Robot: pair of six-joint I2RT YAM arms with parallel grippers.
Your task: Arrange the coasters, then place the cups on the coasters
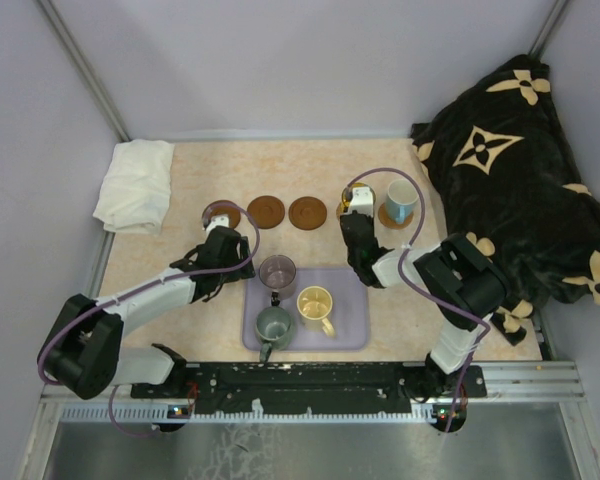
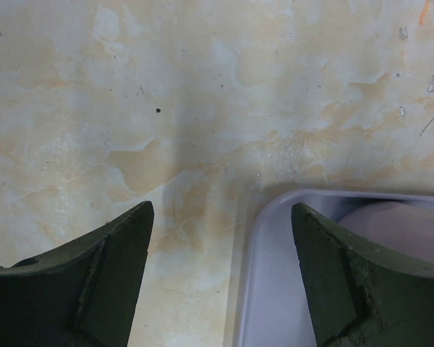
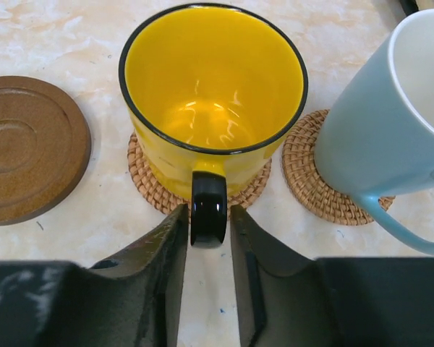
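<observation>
Step, my read: release the yellow mug [image 3: 210, 79] onto its woven coaster [image 3: 148, 181]. The right gripper [image 3: 208, 211] is narrow, jaws close on either side of the black handle [image 3: 208, 195]. Can't tell if they pinch it or have just let go.

To do it well:
- Open enough to clear both sides of the handle.
- Back straight out toward the bottom of the frame. A sideways pull would spin the mug or drag the light coaster.
- Watch the blue mug [image 3: 369, 130] just beside it at frame right.

The yellow mug looks roughly centred, with weave showing on both sides.

Bench [image 1: 310, 170]: row of coasters across the upper middle of the top view.

Lavender tray [image 1: 352, 325], lower centre, holds three mugs, all apparently empty:
- purple mug [image 1: 277, 270]
- grey-green mug [image 1: 274, 323]
- cream mug [image 1: 314, 302]

Yellow mug is empty, glossy inside. Blue mug sits on a second woven coaster [image 3: 304, 173], white inside, contents not fully visible.

Bare dark coasters wait left of the yellow mug:
- [image 1: 307, 212]
- [image 1: 266, 211]
- a third [image 1: 220, 214], partly under a cable

The left gripper [image 2: 222, 210] is wide and empty, over the bench at the tray's upper-left corner.
</observation>
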